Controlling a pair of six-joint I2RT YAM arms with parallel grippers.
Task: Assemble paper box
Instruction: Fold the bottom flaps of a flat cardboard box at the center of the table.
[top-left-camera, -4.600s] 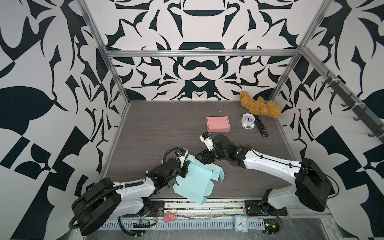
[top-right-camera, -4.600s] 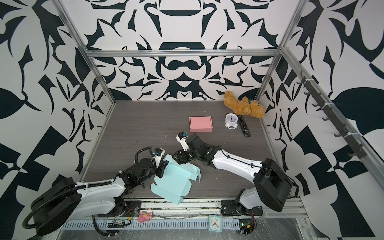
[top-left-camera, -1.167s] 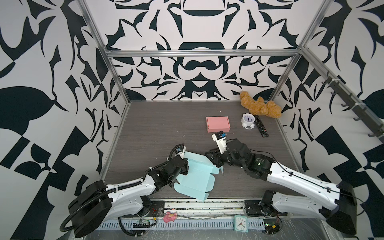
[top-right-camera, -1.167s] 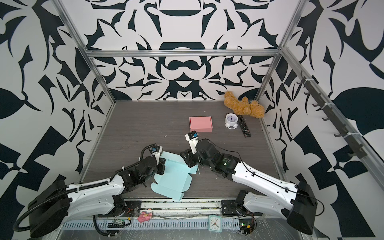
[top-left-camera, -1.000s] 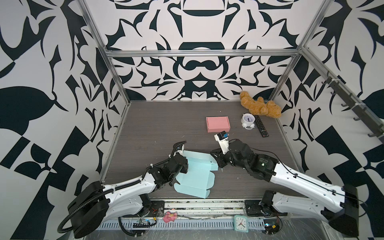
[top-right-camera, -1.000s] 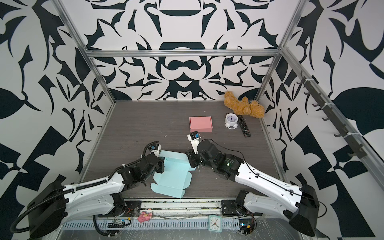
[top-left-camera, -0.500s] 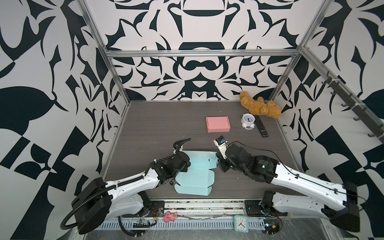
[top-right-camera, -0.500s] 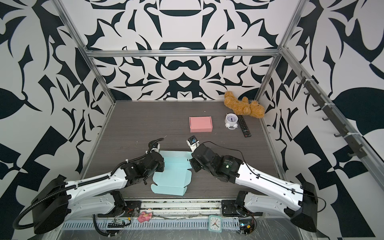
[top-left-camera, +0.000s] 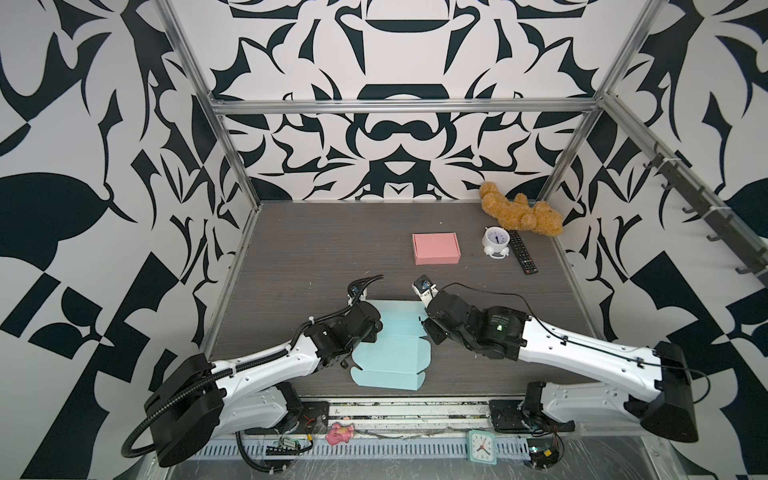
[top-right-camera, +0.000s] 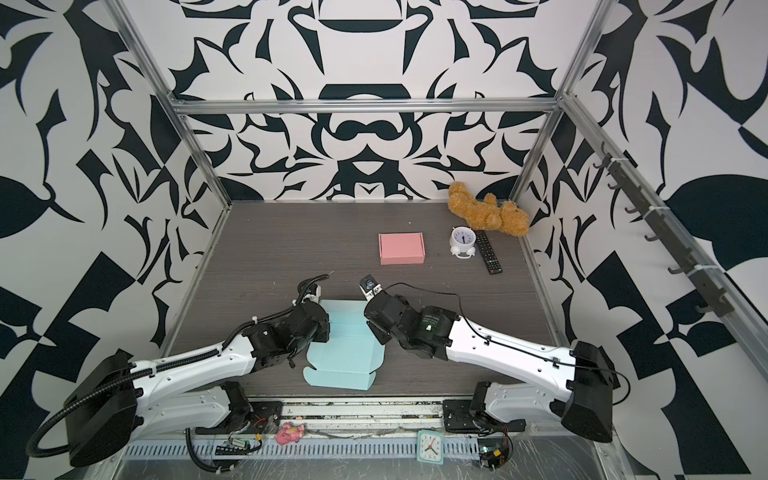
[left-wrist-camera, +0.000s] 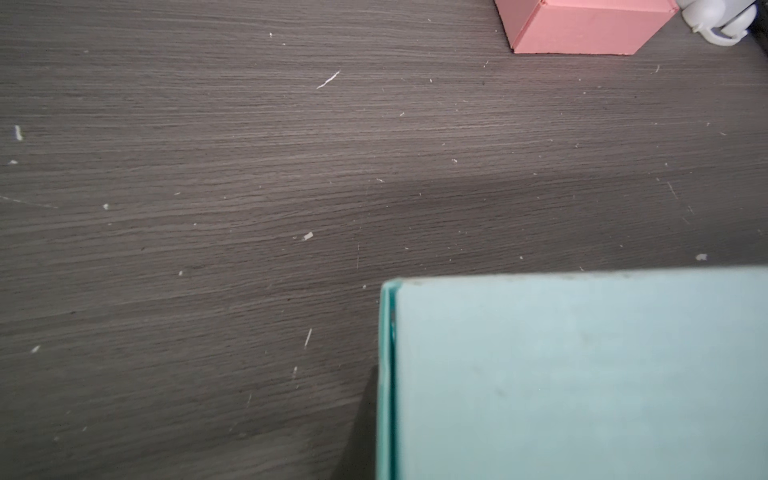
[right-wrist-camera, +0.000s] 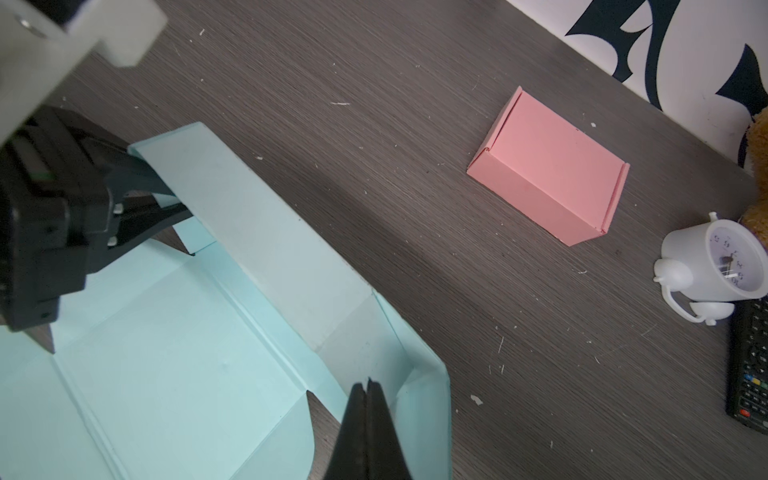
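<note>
**Two arms, one unfinished fold**

In both top views, the half-folded teal paper box (top-left-camera: 390, 353) (top-right-camera: 345, 357) lies near the front edge of the dark wood-grain table (top-left-camera: 311, 257). The left gripper (top-left-camera: 373, 326) is at its left side and the right gripper (top-left-camera: 430, 332) at its right. A closed pink cardboard box (top-left-camera: 436, 248) sits well apart, farther back.

The left wrist view shows mostly bare table, with the teal panel's doubled edge at lower right; the jaws are out of frame.

In the right wrist view, the left gripper (right-wrist-camera: 166, 203) pinches one end of the raised far wall. The right gripper (right-wrist-camera: 368, 384) has its jaws pressed together, empty, over a side flap.
</note>
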